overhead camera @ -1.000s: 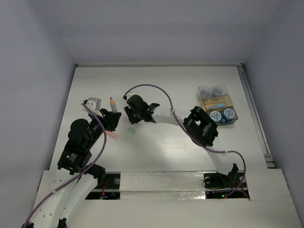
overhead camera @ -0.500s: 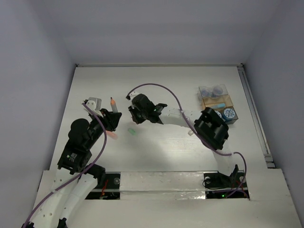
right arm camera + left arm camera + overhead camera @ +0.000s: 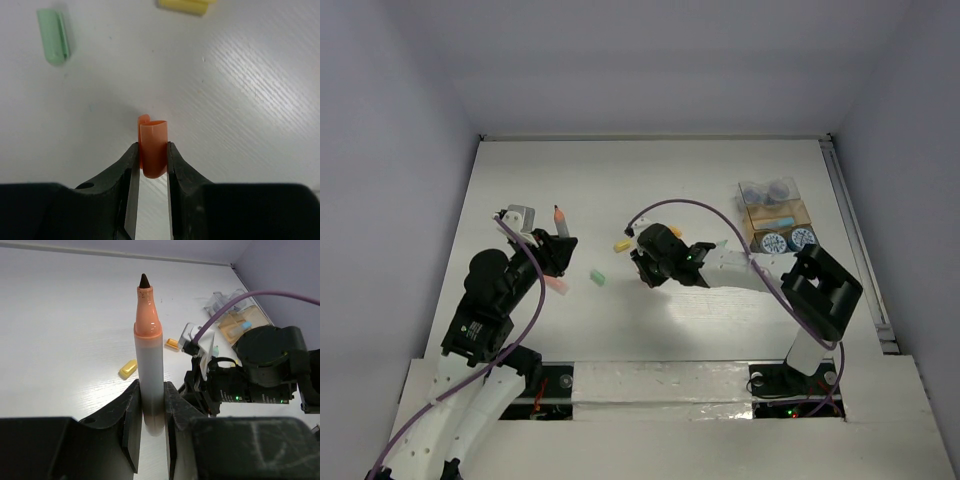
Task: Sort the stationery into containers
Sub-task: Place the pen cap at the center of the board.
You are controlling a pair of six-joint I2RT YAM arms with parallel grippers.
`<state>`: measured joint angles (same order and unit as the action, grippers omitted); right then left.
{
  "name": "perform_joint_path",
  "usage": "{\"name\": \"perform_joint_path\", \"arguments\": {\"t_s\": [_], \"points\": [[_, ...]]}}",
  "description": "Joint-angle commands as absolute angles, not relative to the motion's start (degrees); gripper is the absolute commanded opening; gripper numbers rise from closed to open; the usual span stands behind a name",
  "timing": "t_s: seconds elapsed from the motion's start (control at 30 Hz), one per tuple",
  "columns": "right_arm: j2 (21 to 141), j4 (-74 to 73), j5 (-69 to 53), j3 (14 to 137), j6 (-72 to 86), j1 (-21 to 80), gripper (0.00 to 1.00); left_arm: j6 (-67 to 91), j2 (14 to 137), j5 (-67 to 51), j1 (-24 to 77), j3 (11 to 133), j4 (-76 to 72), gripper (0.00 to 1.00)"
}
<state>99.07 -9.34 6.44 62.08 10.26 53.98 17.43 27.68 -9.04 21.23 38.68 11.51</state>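
Your left end effector [image 3: 152,407] is closed on a marker [image 3: 149,355], pinching the pale barrel low down so that the pen stands upright between the fingers, its orange neck and dark tip pointing away from the wrist. In the overhead view this arm sits at the left of the white counter [image 3: 670,170], well apart from the containers [image 3: 775,215], which stand near the right edge. Your right end effector [image 3: 150,161] is closed on a small orange cap [image 3: 152,146]. The fingers press its two sides, and its rounded end pokes out just past the fingertips. From the wrist view you cannot tell whether the cap touches the counter or is held just above it. Two loose pieces lie on the counter beyond the held cap: a green cap [image 3: 54,42] to the upper left of the wrist view, and a yellow piece [image 3: 187,5] at the top edge, partly cut off. From above, the right end effector is near the middle of the counter, between the green cap on its left and the containers on its right, touching neither. The cluster of containers runs front to back. Two blue-and-white tape rolls [image 3: 787,241] lie side by side in the nearest compartment, and a light-blue piece [image 3: 776,221] lies in the tan one behind it. The clear compartment farthest back holds round dark shapes too blurred to identify.
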Motion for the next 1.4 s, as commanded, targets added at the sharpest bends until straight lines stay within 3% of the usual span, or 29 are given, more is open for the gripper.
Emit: {"name": "perform_joint_path", "arguments": {"t_s": [0.0, 0.17, 0.23, 0.27, 0.37, 0.7, 0.9, 1.0, 1.1, 1.23, 1.37], "points": [[98.52, -8.70, 7.38, 61.08, 8.88, 53.88, 0.08, 17.58, 28.04, -9.84, 20.92, 39.55, 9.05, 0.00], [100.28, -9.40, 8.34, 61.44, 6.86, 53.88, 0.11, 17.58, 28.39, -9.84, 20.92, 39.55, 9.05, 0.00], [100.63, -9.40, 8.79, 61.52, 6.33, 53.88, 0.19, 17.58, 28.48, -9.84, 20.92, 39.55, 8.96, 0.00], [100.81, -9.58, 9.31, 61.52, 6.24, 53.88, 0.28, 17.58, 28.48, -9.84, 20.92, 39.55, 8.96, 0.00], [100.81, -9.67, 10.46, 61.17, 6.07, 53.88, 0.37, 17.58, 28.56, -9.84, 20.92, 39.55, 8.96, 0.00], [98.53, -10.89, 11.25, 60.29, 5.97, 53.88, 0.53, 17.58, 28.65, -9.84, 20.92, 39.55, 9.05, 0.00], [91.16, -13.71, 8.19, 59.50, 11.32, 53.88, 0.73, 17.58, 28.56, -9.93, 20.92, 39.46, 8.96, 0.00], [88.43, -14.41, 3.35, 58.19, 16.32, 53.88, 0.72, 17.58, 28.56, -10.02, 20.92, 39.55, 8.96, 0.00], [86.75, -10.56, -5.60, 55.12, 20.21, 54.40, 0.61, 17.58, 28.48, -10.02, 20.39, 39.55, 8.96, 0.00], [88.75, -6.86, -11.69, 53.44, 22.76, 54.40, 0.60, 17.58, 28.48, -10.02, 20.39, 39.55, 9.05, 0.00], [92.10, -5.89, -10.99, 54.05, 23.12, 54.40, 0.68, 17.58, 28.48, -9.93, 20.39, 39.46, 9.05, 0.00]]}}
